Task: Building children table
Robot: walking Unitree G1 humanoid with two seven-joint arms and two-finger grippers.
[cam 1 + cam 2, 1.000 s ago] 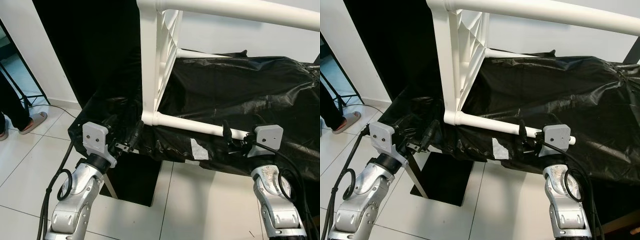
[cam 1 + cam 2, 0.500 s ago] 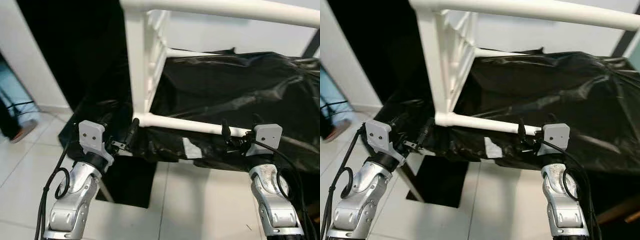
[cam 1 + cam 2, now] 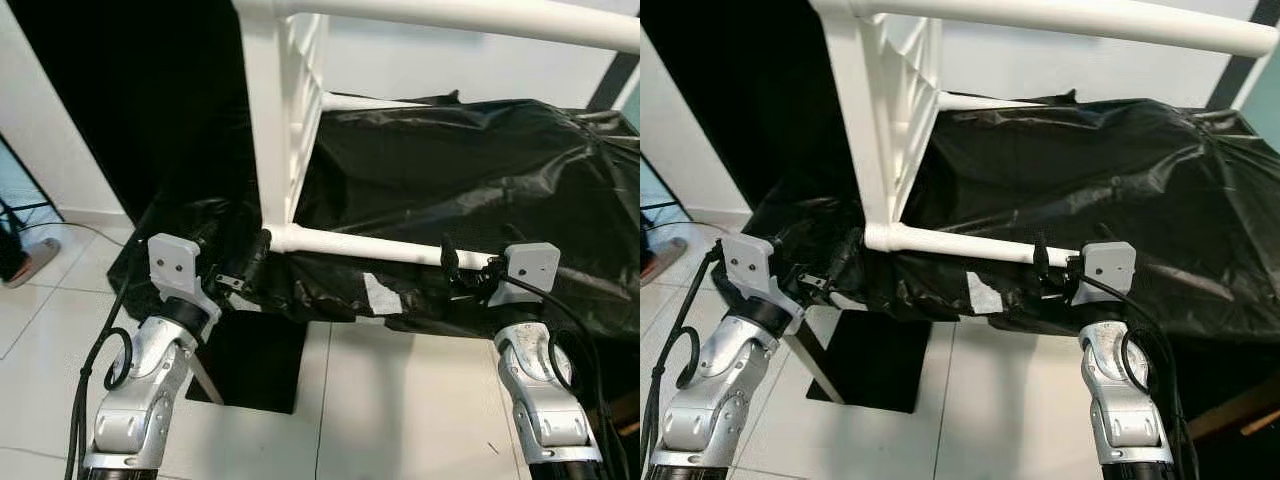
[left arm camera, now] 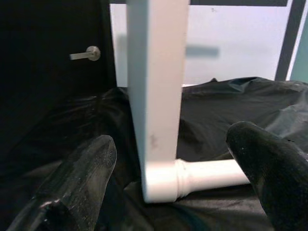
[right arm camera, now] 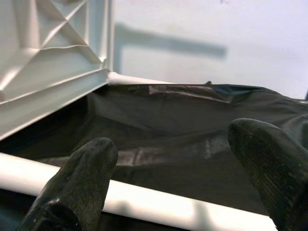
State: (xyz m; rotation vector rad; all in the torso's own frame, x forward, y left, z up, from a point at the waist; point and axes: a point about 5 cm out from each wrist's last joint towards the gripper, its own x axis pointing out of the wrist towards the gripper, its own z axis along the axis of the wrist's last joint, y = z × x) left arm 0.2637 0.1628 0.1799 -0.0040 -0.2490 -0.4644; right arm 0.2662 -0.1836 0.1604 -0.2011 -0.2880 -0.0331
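Note:
A white children's table lies on its side on a black plastic-covered surface (image 3: 480, 170). Its ribbed top panel (image 3: 268, 120) stands upright, with one white leg tube (image 3: 370, 246) running low along the front edge and another leg (image 3: 470, 15) high across the view. My left gripper (image 3: 250, 264) is open just left of the corner where the low leg meets the panel; in the left wrist view its fingers (image 4: 82, 183) stand either side of the panel edge (image 4: 156, 96). My right gripper (image 3: 452, 266) is open at the low leg's free end, the tube (image 5: 159, 204) crossing between its fingers (image 5: 77, 183).
A dark stand base (image 3: 255, 370) rests on the white tiled floor under the surface's left corner. A person's sandalled foot (image 3: 25, 262) is at the far left. A pale tape patch (image 3: 380, 295) marks the plastic's front edge. A door handle (image 4: 86, 53) shows behind.
The whole view has shifted, so the camera moved. My left gripper now sits a little closer to the corner joint. The right gripper stays at the low leg's end.

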